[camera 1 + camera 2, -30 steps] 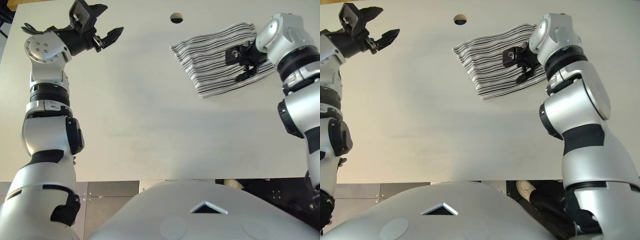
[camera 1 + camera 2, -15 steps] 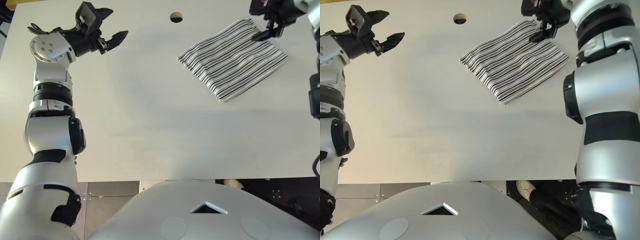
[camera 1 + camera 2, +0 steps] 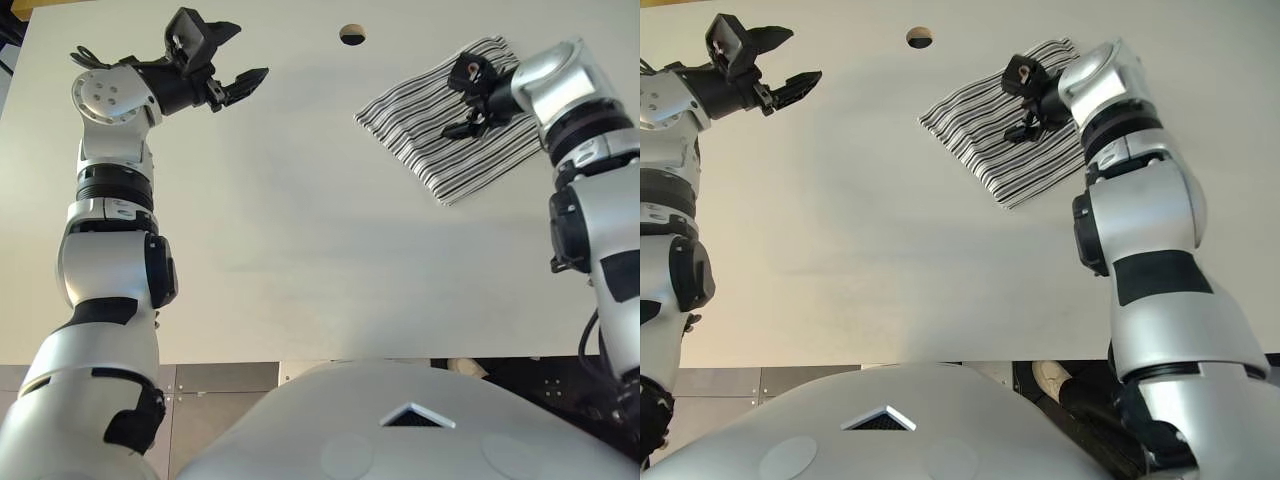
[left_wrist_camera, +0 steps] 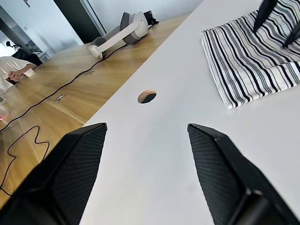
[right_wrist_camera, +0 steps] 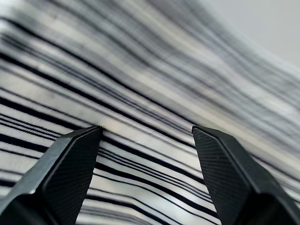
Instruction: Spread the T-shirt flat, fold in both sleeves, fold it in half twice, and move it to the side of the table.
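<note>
Left eye view: right fingers (image 3: 456, 129) released over the folded T-shirt (image 3: 410, 112); left fingers (image 3: 245, 78) released above table (image 3: 300, 250).

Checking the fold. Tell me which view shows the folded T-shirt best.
Left eye view: the T-shirt lies nearly whole, only the right pincer over part. Right eye view hides more behind the arm; left wrist view shows its layered edge; right wrist view, stripes up close.

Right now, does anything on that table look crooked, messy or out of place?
Only slightly: the folded striped T-shirt lies skewed to the edges of the table, at its far right, with the right end effector open over it. Nothing looks spilled or damaged.
</note>
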